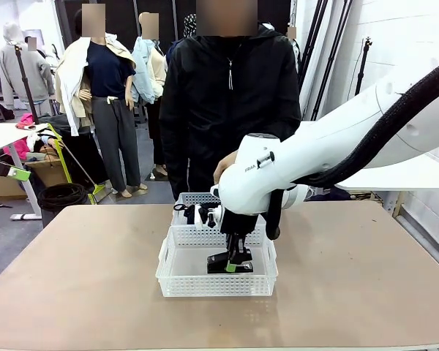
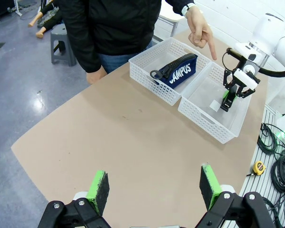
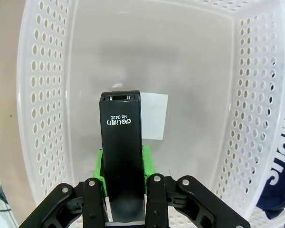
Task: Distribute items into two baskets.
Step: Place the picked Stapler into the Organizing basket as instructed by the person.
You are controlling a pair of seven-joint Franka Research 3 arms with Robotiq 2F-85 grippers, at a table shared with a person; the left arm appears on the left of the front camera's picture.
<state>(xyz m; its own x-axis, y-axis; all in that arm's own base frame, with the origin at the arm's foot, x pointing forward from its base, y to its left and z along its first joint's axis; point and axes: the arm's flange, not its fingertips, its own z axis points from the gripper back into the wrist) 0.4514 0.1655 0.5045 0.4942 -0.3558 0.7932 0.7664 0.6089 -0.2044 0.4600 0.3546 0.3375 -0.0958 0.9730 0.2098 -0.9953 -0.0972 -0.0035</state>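
Observation:
The small black stapler (image 3: 121,142) is clamped between the green pads of my right gripper (image 3: 123,168), which is shut on it. It hangs low inside the nearer white mesh basket (image 1: 167,257), close above the floor. From the left wrist view the same gripper (image 2: 226,102) stands in that basket (image 2: 204,118). The navy pouch (image 2: 178,71) with white "CAMPUS" lettering lies in the other basket (image 2: 147,78), which touches the first on the person's side. My left gripper (image 2: 154,190) hovers high over the bare tabletop, open, with nothing between its fingers.
A person in a black jacket stands at the far edge, one hand (image 2: 202,35) pointing a finger down toward the baskets. The brown tabletop (image 1: 73,278) spreads wide on both sides of the baskets. Cables and a yellow tape measure (image 2: 259,167) lie off the table.

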